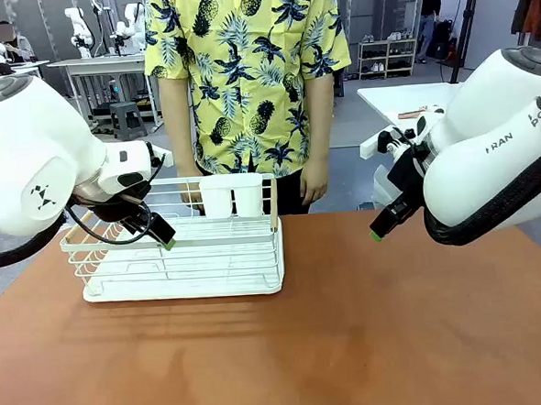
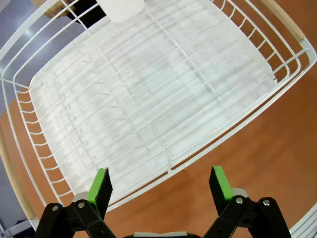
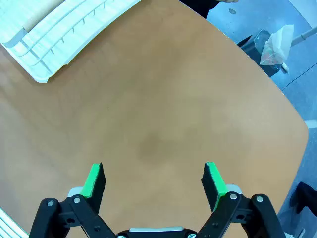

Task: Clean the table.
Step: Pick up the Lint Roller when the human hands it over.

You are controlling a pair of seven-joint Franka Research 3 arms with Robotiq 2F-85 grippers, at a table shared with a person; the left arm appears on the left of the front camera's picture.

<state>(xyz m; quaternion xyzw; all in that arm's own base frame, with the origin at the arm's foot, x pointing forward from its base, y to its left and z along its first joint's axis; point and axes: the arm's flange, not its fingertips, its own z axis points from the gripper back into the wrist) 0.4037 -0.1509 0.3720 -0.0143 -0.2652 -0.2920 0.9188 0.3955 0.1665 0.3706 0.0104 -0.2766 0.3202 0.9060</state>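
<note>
The reddish-brown table (image 1: 352, 326) spans the front view. On its left part stands a white wire dish rack (image 1: 186, 253) with a white cup holder (image 1: 233, 196) at its back. My left gripper (image 1: 165, 235) hangs open just above the rack's front left part; in the left wrist view my left gripper (image 2: 161, 186) has nothing between its green pads, and the rack's front rim (image 2: 148, 124) lies below. My right gripper (image 1: 382, 225) hovers open over the table's right side. In the right wrist view my right gripper (image 3: 154, 181) faces bare tabletop (image 3: 163, 109).
A person in a yellow pineapple shirt (image 1: 249, 75) stands at the far edge behind the rack, one hand (image 1: 314, 186) hanging by the cup holder. A white-topped table (image 1: 402, 98) stands at the back right. The rack's corner (image 3: 49, 29) shows top left in the right wrist view.
</note>
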